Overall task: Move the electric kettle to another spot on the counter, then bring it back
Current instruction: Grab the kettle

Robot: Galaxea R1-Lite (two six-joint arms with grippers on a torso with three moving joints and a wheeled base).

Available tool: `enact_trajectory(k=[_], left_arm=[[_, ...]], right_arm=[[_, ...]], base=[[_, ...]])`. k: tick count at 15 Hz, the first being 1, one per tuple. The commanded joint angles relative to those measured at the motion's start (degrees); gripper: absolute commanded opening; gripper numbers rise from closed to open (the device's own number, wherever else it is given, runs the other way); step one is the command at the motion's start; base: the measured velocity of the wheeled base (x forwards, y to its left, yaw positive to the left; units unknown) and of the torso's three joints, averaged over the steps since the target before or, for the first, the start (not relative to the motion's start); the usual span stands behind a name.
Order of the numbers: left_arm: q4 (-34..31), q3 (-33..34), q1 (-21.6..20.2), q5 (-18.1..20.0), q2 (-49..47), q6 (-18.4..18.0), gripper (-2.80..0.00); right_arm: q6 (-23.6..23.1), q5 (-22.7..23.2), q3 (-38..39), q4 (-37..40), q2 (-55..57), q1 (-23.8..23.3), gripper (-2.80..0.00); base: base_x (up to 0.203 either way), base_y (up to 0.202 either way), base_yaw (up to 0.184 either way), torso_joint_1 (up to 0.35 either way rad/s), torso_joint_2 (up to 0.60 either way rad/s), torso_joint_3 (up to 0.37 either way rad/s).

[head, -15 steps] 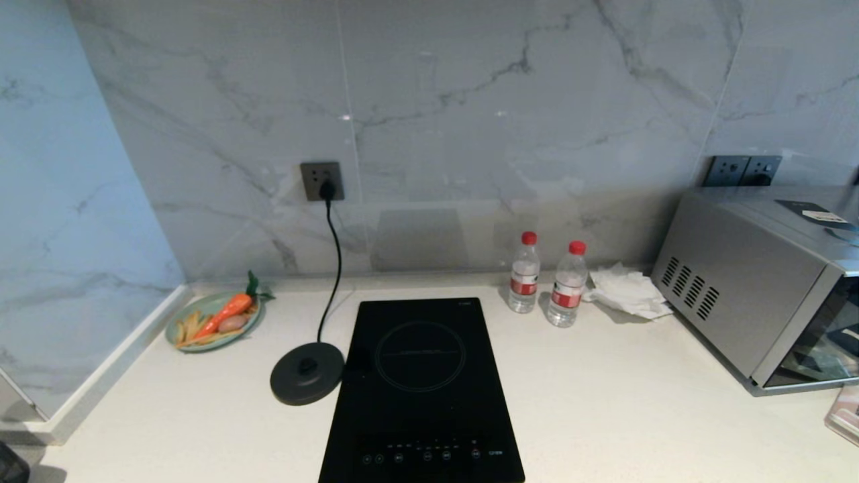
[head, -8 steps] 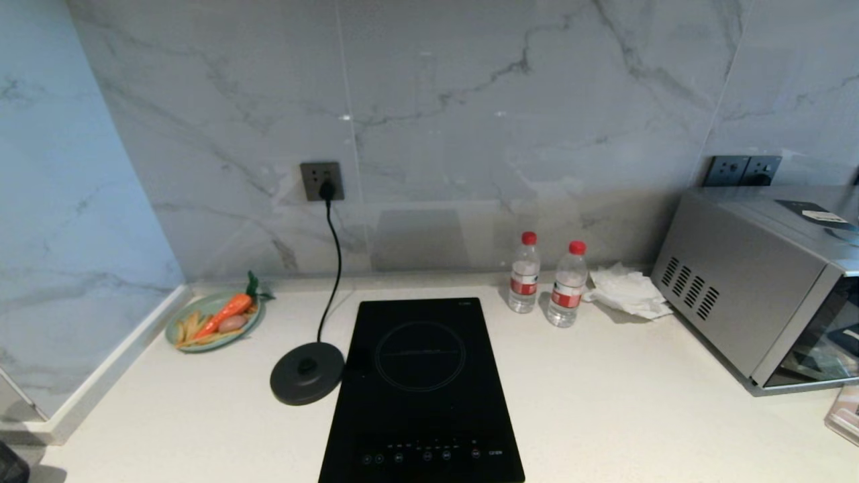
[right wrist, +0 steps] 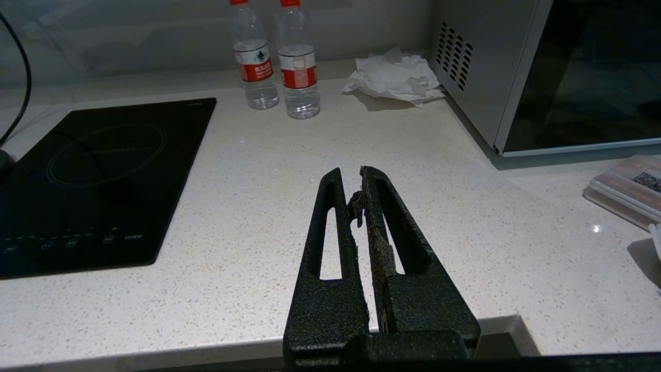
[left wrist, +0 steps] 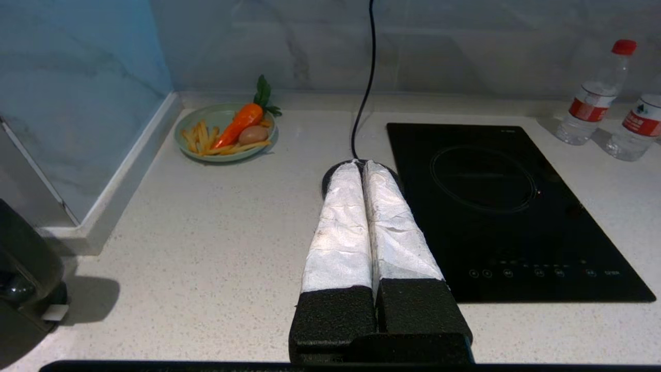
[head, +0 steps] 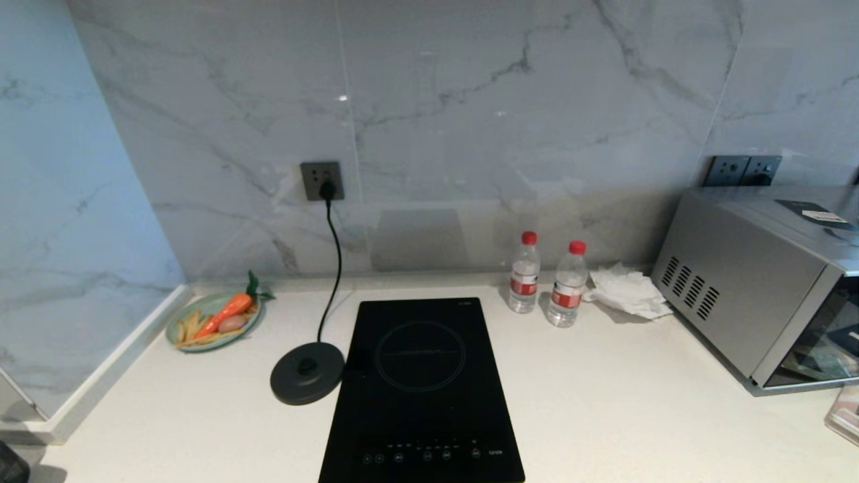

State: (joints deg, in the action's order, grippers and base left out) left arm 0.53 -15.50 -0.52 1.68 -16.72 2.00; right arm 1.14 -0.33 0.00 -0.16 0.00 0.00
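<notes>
Kettle (left wrist: 23, 281) sits at the counter's (head: 624, 402) front left corner, off its base (head: 307, 372), which lies beside the hob (head: 423, 396). Left gripper (left wrist: 361, 166) is pressed together over the counter, holding nothing. Right gripper (right wrist: 352, 178) is together too, above the front edge

In the left wrist view the left gripper (left wrist: 361, 164) hides most of the round base disc (left wrist: 330, 178). A dark rounded object (left wrist: 23, 289) at the near left is cut by the frame edge, so it cannot be identified. The microwave (head: 772, 282) at the right and the clear box (head: 844, 414) are cut off. The hob (head: 423, 389) button marks are too small to read.
</notes>
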Motion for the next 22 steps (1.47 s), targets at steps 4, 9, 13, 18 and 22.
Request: enact_trajectory(k=[4,9,13,18,22], left_arm=[[11.38,-5.39,-0.45,-3.9,-30.46,0.05,-2.8],[19.76,-7.66,-1.99,-13.53,-48.64,0.11,-2.8],[27.54,-7.08,-12.13,-5.09,-53.7,-0.15,-2.8],[30.45,-8.37,-34.51,19.63,-63.51,-7.15,-2.8],[44.85,-5.2,-39.98,27.9,-70.56,-9.14,-2.8]], right_arm=[[0.01,-0.02,0.0,-0.02,0.0,0.0,-2.8],[0.01,-0.02,0.0,-0.02,0.0,0.0,-2.8],[0.01,-0.02,0.0,-0.02,0.0,0.0,-2.8],[0.01,-0.02,0.0,-0.02,0.0,0.0,-2.8],[0.01,-0.02,0.0,-0.02,0.0,0.0,-2.8]], base=[[0.0,0.0,0.0,0.0,0.0,0.0],[0.0,0.0,0.0,0.0,0.0,0.0],[0.0,0.0,0.0,0.0,0.0,0.0],[0.0,0.0,0.0,0.0,0.0,0.0],[0.0,0.0,0.0,0.0,0.0,0.0]])
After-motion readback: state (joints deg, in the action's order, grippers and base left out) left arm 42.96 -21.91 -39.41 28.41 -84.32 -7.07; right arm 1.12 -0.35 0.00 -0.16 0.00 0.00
